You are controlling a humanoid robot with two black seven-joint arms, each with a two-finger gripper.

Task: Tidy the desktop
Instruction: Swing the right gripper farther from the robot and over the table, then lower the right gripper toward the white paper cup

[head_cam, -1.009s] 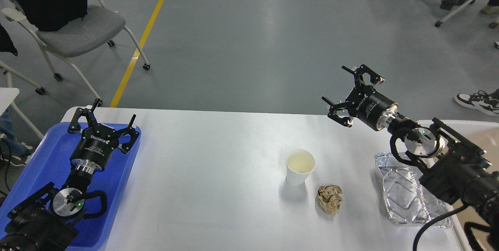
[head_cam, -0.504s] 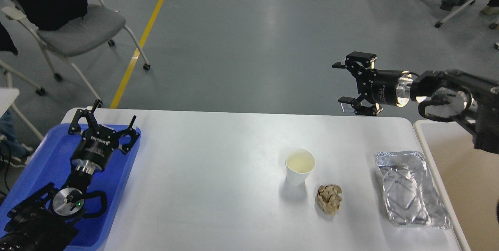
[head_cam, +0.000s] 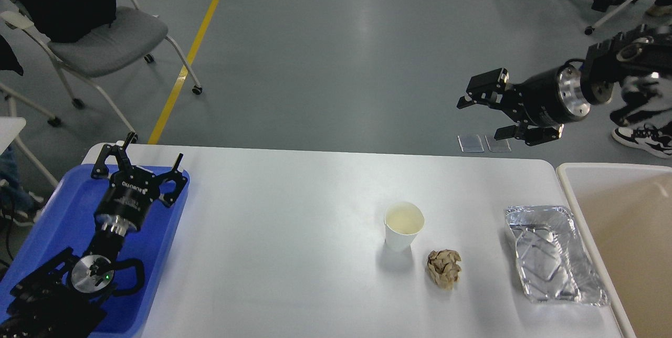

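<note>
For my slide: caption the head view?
Open left end effector over blue plastic tray; white paper cup on white desktop.

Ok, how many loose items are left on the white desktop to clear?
3: a paper cup near the middle-right, a crumpled paper ball just right of and nearer than it, and a foil tray by the desktop's right edge. Nothing looks hidden.

The left pincer (head_cam: pixel 139 162), over the blue tray (head_cam: pixel 52 212) at the near left of the surface (head_cam: pixel 273 254), carries white lettering on its black body that reads "ROBOTIQ", seen upside down from this view. The finer print beneath it is too small to read. No readable text shows on the right pincer (head_cam: pixel 488 115).
</note>
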